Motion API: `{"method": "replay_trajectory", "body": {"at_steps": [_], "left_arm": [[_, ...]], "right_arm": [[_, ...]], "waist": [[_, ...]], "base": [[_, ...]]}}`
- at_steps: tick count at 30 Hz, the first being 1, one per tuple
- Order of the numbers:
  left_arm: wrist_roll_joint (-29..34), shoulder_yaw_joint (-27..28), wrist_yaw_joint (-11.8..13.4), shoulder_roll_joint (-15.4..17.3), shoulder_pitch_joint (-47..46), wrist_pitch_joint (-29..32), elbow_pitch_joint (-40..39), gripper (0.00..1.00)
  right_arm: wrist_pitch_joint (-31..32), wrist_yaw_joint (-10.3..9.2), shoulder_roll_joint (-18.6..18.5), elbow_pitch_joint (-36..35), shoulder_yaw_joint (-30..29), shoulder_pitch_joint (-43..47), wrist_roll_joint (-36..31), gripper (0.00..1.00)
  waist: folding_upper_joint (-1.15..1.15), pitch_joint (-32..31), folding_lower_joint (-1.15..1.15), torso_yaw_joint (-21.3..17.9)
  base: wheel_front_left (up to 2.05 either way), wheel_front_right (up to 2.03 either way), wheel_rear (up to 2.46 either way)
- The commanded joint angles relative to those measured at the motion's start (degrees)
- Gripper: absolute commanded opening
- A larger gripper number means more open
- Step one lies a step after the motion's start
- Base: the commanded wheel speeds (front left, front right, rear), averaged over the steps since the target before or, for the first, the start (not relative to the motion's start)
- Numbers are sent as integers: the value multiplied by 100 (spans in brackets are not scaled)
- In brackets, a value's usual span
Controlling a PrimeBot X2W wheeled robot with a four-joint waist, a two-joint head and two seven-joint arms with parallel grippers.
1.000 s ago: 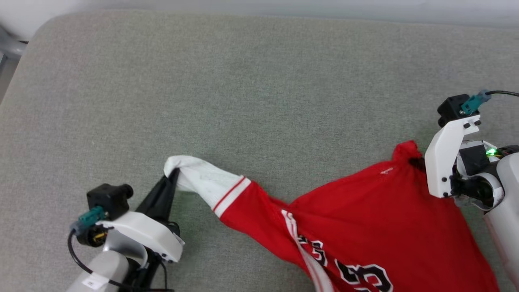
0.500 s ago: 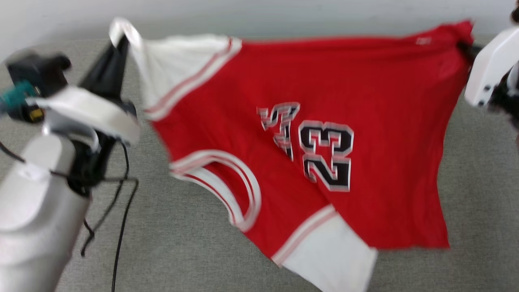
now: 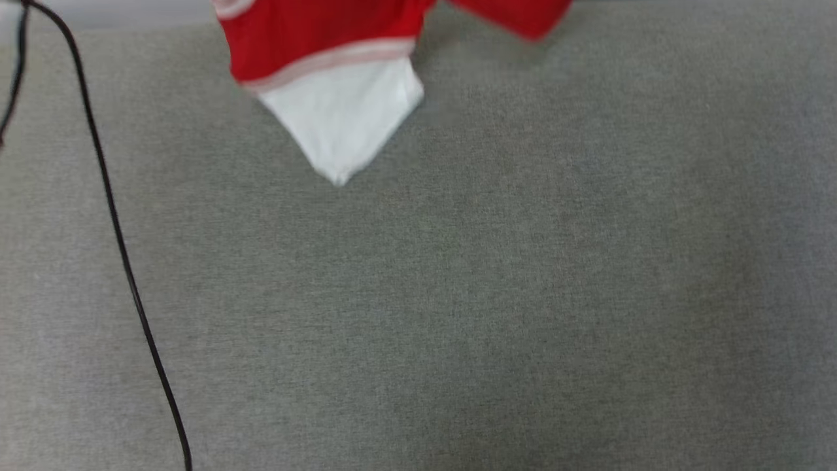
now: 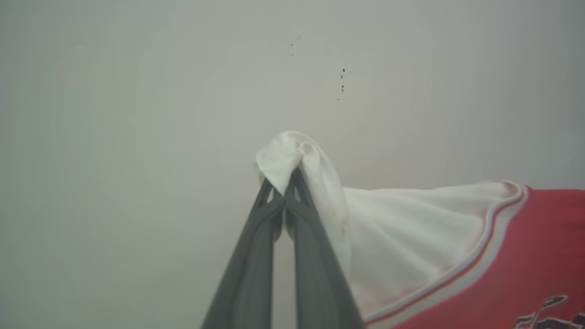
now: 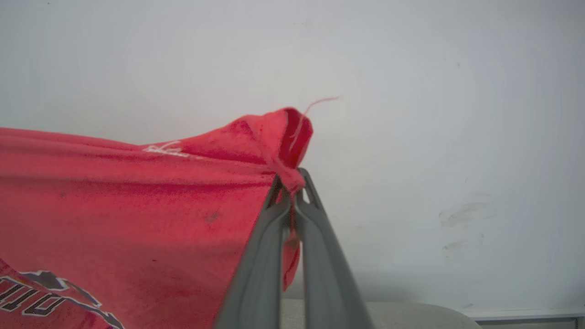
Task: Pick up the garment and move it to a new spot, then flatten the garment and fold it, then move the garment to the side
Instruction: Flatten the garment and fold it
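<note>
1. Now the garment (image 3: 314, 33) hangs at the head view's top edge, above the grey cushion (image 3: 458, 294).
2. Left gripper (image 4: 284, 185) clenches a white sleeve; right gripper (image 5: 292, 180) clenches a red corner.
3. Likely mid-carry; next, lower it flat elsewhere.

A wide grey upholstered cushion (image 3: 497, 294) with a fine woven texture spreads across the head view. A thin black cable (image 3: 118, 242) runs down its left side in a long curve. Behind stands a plain pale wall (image 4: 137, 114), marked with a few small dark specks (image 4: 342, 84) and, elsewhere, faint grey smudges (image 5: 461, 214). A pale skirting strip (image 5: 525, 314) runs along the wall's foot, beside the cushion's rounded corner.
</note>
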Motion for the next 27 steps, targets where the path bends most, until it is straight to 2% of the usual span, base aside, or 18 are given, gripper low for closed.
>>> {"method": "replay_trajectory", "body": {"at_steps": [1,5,10,14,18,27], "left_arm": [[26,68,-7,110,-251,0,162,0],[99,-30,-101,97,-1040,58,596,0],[-30,-99,-208,-6,-1004,145,890,0],[-285,-93,-279,-150,-742,194,1128,0],[-531,-124,-335,-233,-381,284,1356,0],[-1099,-323,-369,-189,981,417,1340,0]], "right_arm": [[-82,-28,-47,74,-110,-228,-91,0],[-346,-28,73,287,-284,-803,-449,0],[-441,-28,199,449,-378,-757,-562,0],[-511,-27,291,643,-506,-562,-463,0],[-594,-23,239,884,-370,-328,-403,0],[-890,-24,-34,1238,186,764,59,0]], "waist": [[0,219,-1,-75],[0,683,-1,-53],[0,1040,-1,61],[0,1184,-1,136],[0,1183,-1,188],[0,658,-1,283]], "base": [[0,0,0],[0,0,0],[0,0,0],[0,0,0],[0,0,0],[0,0,0]]}}
